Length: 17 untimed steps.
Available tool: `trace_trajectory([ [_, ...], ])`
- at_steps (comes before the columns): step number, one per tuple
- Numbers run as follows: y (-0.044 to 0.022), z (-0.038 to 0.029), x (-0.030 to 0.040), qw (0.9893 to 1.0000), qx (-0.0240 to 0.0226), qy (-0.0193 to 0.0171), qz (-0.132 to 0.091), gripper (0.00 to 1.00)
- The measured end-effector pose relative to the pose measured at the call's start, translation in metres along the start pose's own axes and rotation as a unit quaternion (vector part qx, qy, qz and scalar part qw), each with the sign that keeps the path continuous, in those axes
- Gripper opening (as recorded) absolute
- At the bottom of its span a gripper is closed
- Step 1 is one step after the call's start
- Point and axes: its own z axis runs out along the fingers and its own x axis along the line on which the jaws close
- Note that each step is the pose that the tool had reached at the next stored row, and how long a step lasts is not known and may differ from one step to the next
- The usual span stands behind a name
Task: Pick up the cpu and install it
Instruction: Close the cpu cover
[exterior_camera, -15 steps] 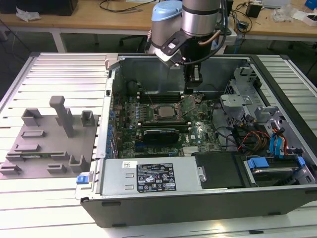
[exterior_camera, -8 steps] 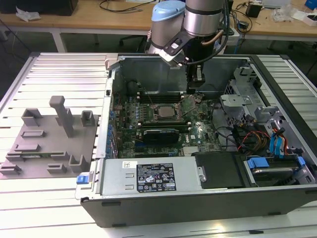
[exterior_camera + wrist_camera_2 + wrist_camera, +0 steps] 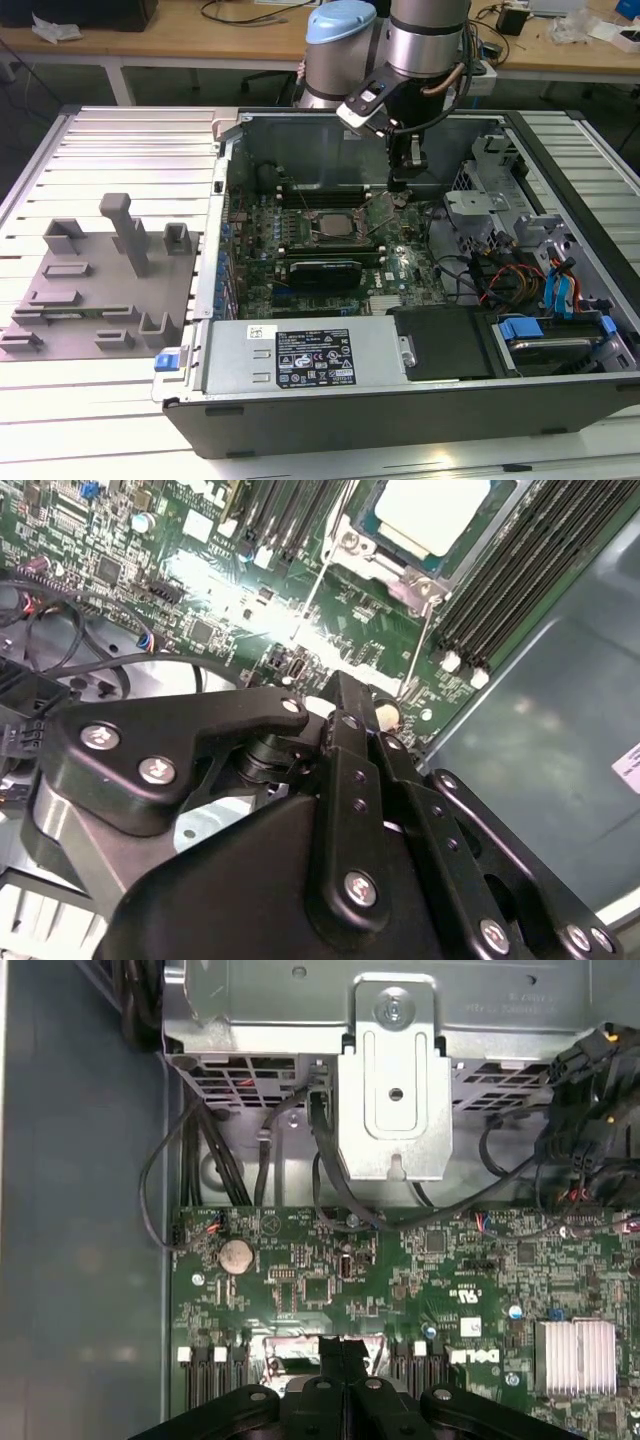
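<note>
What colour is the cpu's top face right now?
The cpu is pale silvery-white on top, seen best in the second wrist view.

Black gripper (image 3: pixel 352 702) in foreground, jaws closed together, tip over green motherboard (image 3: pixel 330 630). Cpu (image 3: pixel 430 510) lies in metal-framed socket (image 3: pixel 388 568), apart from tip. Memory slots (image 3: pixel 520 570) beside socket, grey case wall (image 3: pixel 540 730) beyond.

Case (image 3: pixel 400 425) layout
Cpu (image 3: pixel 432 508) in socket (image 3: pixel 392 568), mid-board (image 3: pixel 400 265), inside case; gripper (image 3: pixel 398 190) over board, just to the exterior view's right of socket; plate (image 3: pixel 90 300) beside case on the exterior view's left.
</note>
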Motion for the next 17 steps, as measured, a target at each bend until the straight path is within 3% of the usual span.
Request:
trace_trajectory([
  [4,0.0085,0.0047,0.0002,1.0000,0.0000,0.0000,0.000,0.11],
  [10,0.0160,0.0139,0.0005,1.0000,0.0011,0.0000,0.000,0.11],
  [13,0.0198,0.0234,0.0009,1.0000,0.0031,0.0000,0.000,0.11],
  [17,0.0200,0.0364,0.0014,1.0000,0.0079,0.0000,0.000,0.11],
])
